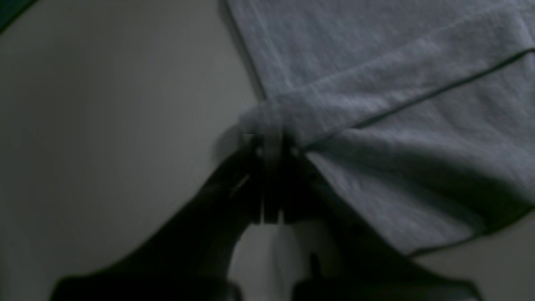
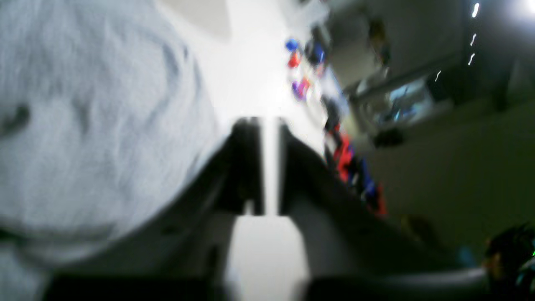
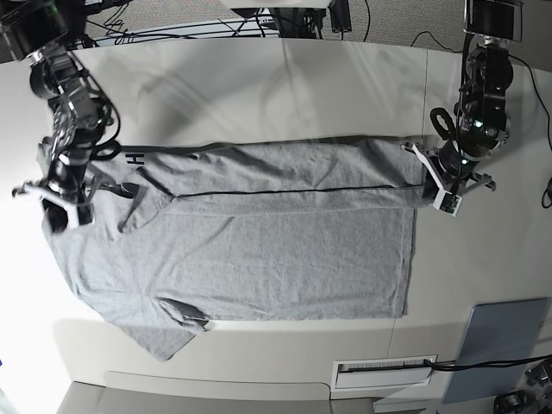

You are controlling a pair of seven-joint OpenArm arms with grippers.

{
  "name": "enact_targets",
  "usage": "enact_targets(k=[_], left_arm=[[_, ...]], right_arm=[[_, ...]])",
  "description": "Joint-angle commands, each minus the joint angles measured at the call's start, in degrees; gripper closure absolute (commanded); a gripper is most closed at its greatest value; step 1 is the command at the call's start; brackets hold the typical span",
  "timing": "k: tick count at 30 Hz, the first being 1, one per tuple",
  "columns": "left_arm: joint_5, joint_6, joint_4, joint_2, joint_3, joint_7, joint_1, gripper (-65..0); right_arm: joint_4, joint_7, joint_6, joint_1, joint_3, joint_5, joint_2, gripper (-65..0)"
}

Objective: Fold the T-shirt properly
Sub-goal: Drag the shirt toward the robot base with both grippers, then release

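Observation:
The heather-grey T-shirt [image 3: 276, 250] lies spread across the white table [image 3: 259, 78]. Its far edge is folded toward the front, and a black letter shows near its left end. My left gripper [image 3: 435, 191] is at the shirt's right edge. In the left wrist view it [image 1: 269, 140] is shut on the folded corner of the shirt [image 1: 397, 83]. My right gripper [image 3: 62, 205] is over the shirt's left end. In the blurred right wrist view its jaws [image 2: 269, 123] stand almost together, with no cloth seen between them and the shirt [image 2: 83, 125] just to the left.
A small grey-blue flat panel [image 3: 504, 349] lies at the front right. A white slotted plate [image 3: 384, 373] sits at the table's front edge. Cables [image 3: 259, 13] run along the far side. Room clutter [image 2: 347, 154] shows blurred beyond the right gripper.

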Motion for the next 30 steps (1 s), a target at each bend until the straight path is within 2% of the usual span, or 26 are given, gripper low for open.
enact_targets(k=[1, 3, 6, 9, 12, 15, 18, 23, 30], left_arm=[[-0.61, 0.55, 0.9, -0.61, -0.44, -1.03, -0.17, 0.0], [-1.38, 0.92, 0.9, -0.13, -0.46, -1.09, 0.57, 0.0], [-2.54, 0.9, 0.87, 1.27, -0.46, -1.09, 1.09, 0.0], [-2.54, 3.28, 0.81, 3.08, -0.46, -1.09, 1.05, 0.0], [-2.54, 3.89, 0.22, 4.57, -0.46, -1.22, 1.03, 0.0], [-2.73, 3.89, -3.63, 5.46, -0.46, -2.14, 0.13, 0.0], [-4.98, 2.58, -9.51, 5.7, -0.46, -1.97, -1.79, 0.0], [-7.45, -3.82, -12.2, 5.7, -0.46, 0.76, -1.92, 0.0], [-6.08, -3.69, -11.06, 5.64, -0.5, 2.56, 3.04, 0.0]], right_arm=[[0.63, 0.28, -0.66, -0.68, 0.76, -0.76, 0.04, 0.0], [0.63, 0.35, 0.33, -2.82, 2.6, -0.76, -1.73, 0.0], [0.63, 0.33, 4.9, -4.52, 8.41, 1.05, -4.37, 0.0], [-0.11, 0.11, 13.07, -4.48, 16.7, 10.91, -6.64, 0.0], [-1.9, 0.04, 22.14, -4.46, 23.67, 16.26, -8.81, 0.0], [-3.78, -0.42, 27.8, -4.46, 25.9, 20.0, -9.57, 0.0], [-6.56, -0.17, 29.99, -4.46, 25.79, 21.81, -9.64, 0.0], [-11.56, -0.52, 32.09, -4.5, 25.79, 22.43, -9.6, 0.0], [-12.37, -1.53, 32.04, -7.34, 25.86, 20.96, -9.35, 0.0]])
